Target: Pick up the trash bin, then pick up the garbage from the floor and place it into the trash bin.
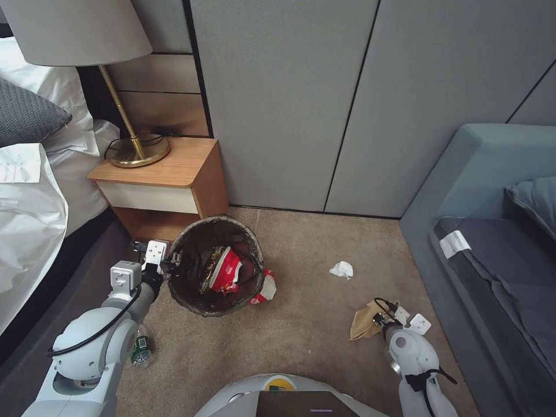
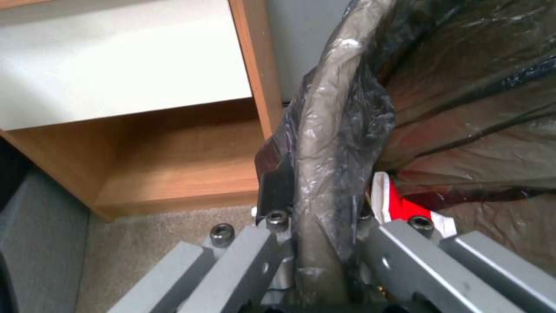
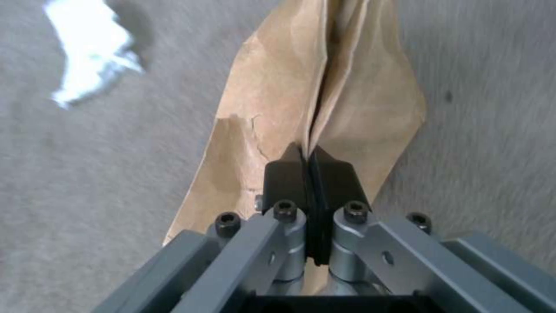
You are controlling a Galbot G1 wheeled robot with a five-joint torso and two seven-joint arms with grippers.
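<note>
Right jaws: closed on a fold of the brown paper bag (image 3: 324,104); right gripper (image 1: 383,320) low at 4 o'clock, at the bag's edge.
Left jaws: clamped across the bag-lined rim of the trash bin (image 1: 215,265); left gripper (image 1: 171,262) at the rim's 9 o'clock side.
Trash bin: near centre, in front of the nightstand (image 1: 165,185); red-and-white wrapper (image 1: 227,271) inside.
Garbage on carpet (image 1: 301,336): second wrapper (image 1: 263,288) touching the bin at 4 o'clock; tissue wad (image 1: 341,269) at 3 o'clock, apart; plastic bottle (image 1: 140,349) at 7 o'clock.
</note>
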